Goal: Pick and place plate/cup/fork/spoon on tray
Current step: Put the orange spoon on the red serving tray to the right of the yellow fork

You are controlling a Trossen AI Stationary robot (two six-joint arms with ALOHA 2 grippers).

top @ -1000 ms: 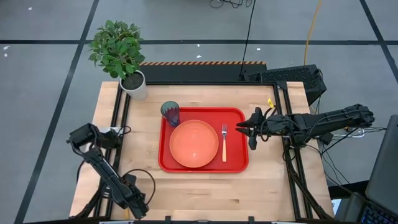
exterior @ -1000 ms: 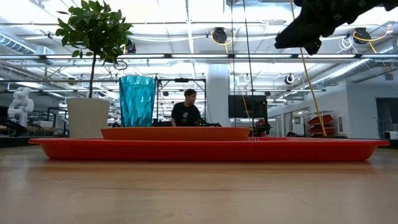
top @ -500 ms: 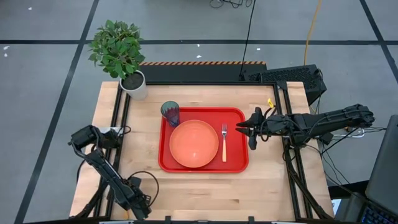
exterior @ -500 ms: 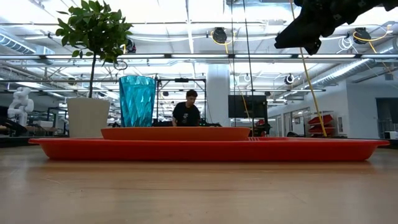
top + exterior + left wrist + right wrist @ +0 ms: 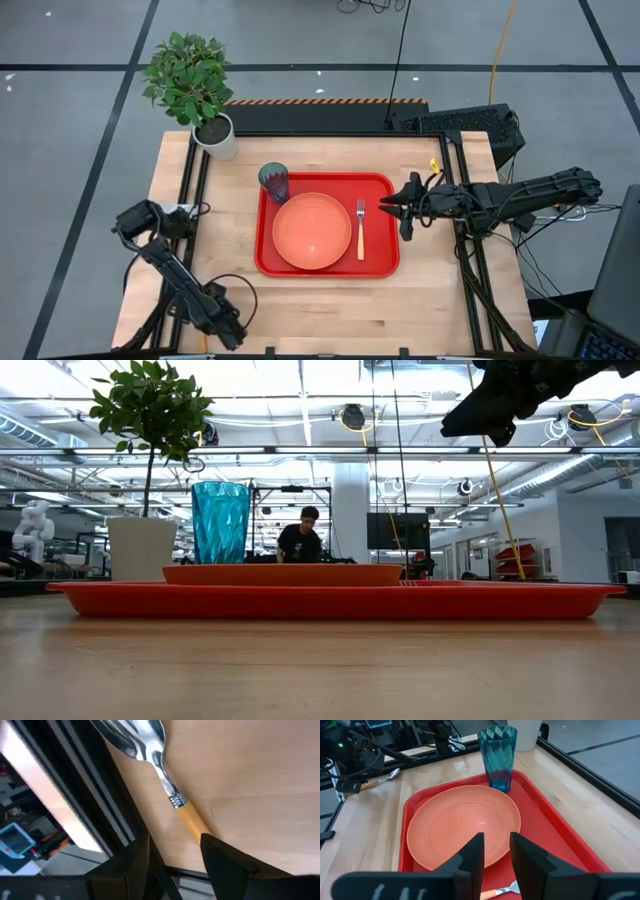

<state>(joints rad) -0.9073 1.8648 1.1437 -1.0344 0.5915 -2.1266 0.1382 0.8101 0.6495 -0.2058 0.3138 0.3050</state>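
Observation:
The red tray (image 5: 385,262) lies mid-table. On it rest the salmon plate (image 5: 311,231), the teal cup (image 5: 275,182) upright at its far left corner, and the fork (image 5: 360,228) to the right of the plate. The spoon (image 5: 165,775) lies flat on the wood near the table's near left edge, with its silver bowl pointing away from my left gripper (image 5: 172,842). That gripper is open and tilted down over the orange handle's end. My right gripper (image 5: 402,212) hovers open above the tray's right rim with nothing between its fingers. My left gripper stands open over the free end of the spoon's handle (image 5: 196,826), slanting down at it. The handle runs under one fingertip (image 5: 220,855), which hides its end. I cannot tell whether the finger touches it. The spoon lies flat on the table.
A potted plant (image 5: 217,135) stands at the far left corner. Black frame rails (image 5: 95,805) run along the table's left edge, close beside the spoon. A person shows in the room beyond the table (image 5: 298,540). Bare wood lies in front of the tray.
My left gripper has rolled a little about its own pointing line, staying over the near left part of the table. The tray, plate, cup and fork have not moved.

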